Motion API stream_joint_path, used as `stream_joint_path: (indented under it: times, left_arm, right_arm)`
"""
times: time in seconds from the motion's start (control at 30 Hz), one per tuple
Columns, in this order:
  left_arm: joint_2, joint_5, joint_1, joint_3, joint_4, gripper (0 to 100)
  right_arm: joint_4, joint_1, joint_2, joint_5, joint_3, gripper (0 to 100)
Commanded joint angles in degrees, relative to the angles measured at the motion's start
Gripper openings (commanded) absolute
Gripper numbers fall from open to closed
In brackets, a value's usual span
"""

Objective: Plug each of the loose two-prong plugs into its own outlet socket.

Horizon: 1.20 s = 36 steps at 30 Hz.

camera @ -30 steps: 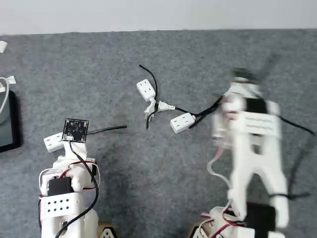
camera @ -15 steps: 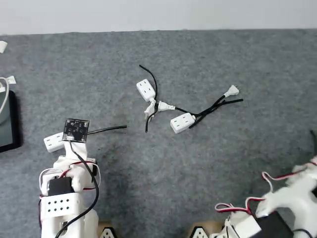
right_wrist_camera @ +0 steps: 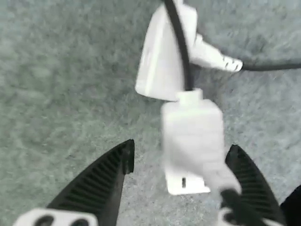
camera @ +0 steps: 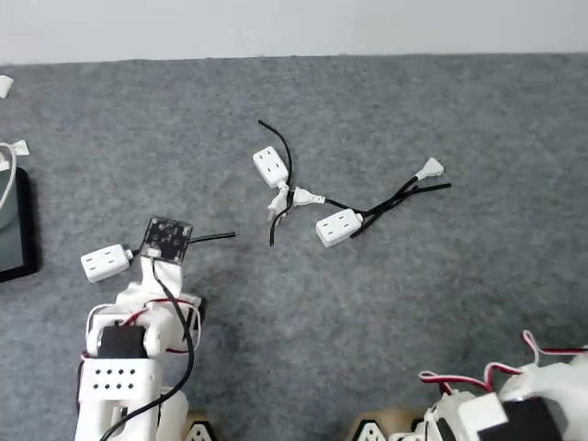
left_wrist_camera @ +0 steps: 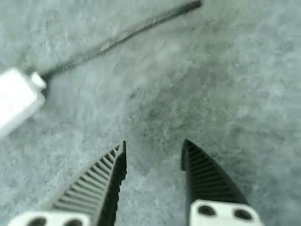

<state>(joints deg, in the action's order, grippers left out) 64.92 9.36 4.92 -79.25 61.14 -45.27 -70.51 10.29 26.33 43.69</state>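
Note:
Mid-table lie two white outlet sockets (camera: 269, 163) (camera: 337, 227), two white plugs (camera: 280, 197) (camera: 308, 196) between them, and a third plug (camera: 429, 169) on black cords to the right. Another socket (camera: 106, 263) with a black cord (camera: 207, 239) sits beside the left arm (camera: 138, 340). My left gripper (left_wrist_camera: 154, 143) is open over bare carpet, that socket (left_wrist_camera: 16, 101) off to one side. My right gripper (right_wrist_camera: 182, 145) is open with a white socket (right_wrist_camera: 193, 136) between its fingertips; a second white block (right_wrist_camera: 160, 52) and a plug (right_wrist_camera: 214, 56) lie beyond. The right arm (camera: 501, 413) sits low at the front right.
Grey carpet (camera: 413, 303) covers the table. A dark tray-like object (camera: 14, 225) with a white cable sits at the left edge. The carpet's far edge meets a pale wall.
The right arm has pulled back from the middle right of the table to the front right corner, uncovering the plug and cords there. The left wrist has shifted slightly right.

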Motion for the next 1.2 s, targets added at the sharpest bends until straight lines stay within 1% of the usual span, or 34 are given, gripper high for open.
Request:
stream_joint_path:
  times: [0.0, 0.1, 0.23, 0.3, 0.37, 0.5, 0.57, 0.67, 0.87, 0.97, 1.03, 1.17]
  left_arm:
    - [0.18, -0.26, -7.56, 10.42, 4.48, 19]
    - [0.09, 2.02, -14.95, 17.01, 8.62, 19]
    - [-4.57, 2.73, -21.98, 23.08, 8.09, 19]
    - [-10.9, 2.81, -23.82, 25.54, 4.66, 19]
    - [-18.64, 3.78, -25.23, 27.82, -0.44, 19]
    - [-34.11, 11.87, -29.19, 32.92, -9.14, 19]
    - [-40.88, 13.54, -31.03, 35.82, -11.96, 19]
    - [-50.9, 13.54, -32.7, 41.36, -14.24, 19]
    - [-68.92, 13.36, -35.25, 57.27, -14.15, 19]
    - [-77.01, 13.1, -36.4, 66.07, -14.07, 19]
    - [-82.37, 11.43, -36.75, 71.6, -13.98, 19]
    - [-91.87, 10.55, -37.01, 82.68, -8.97, 19]
  right_arm:
    - [-0.48, -0.48, -1.1, 0.44, -6.42, 19.7]
    - [-5.14, 0.04, -2.24, 0.44, -10.99, 14.7]
    - [-12.62, 1.27, -2.42, 0.26, -17.41, 15.6]
    - [-15.6, 2.15, -2.42, -2.29, -20.31, 17.9]
    - [-17.54, 3.03, -2.42, -5.89, -22.95, 21.2]
    - [-18.33, 6.11, -2.42, -11.43, -27.25, 28.1]
    - [-18.33, 6.81, -1.98, -12.75, -27.96, 29.2]
    - [-18.42, 6.81, -1.98, -12.92, -28.04, 29.2]
    - [-16.04, 6.99, -3.12, -13.1, -26.2, 29.2]
    - [-14.11, 8.66, -3.74, -13.1, -25.85, 29.2]
    - [-13.85, 9.1, -4.26, -13.1, -26.02, 29.2]
    - [-13.85, 9.1, -4.26, -12.75, -26.11, 29.2]
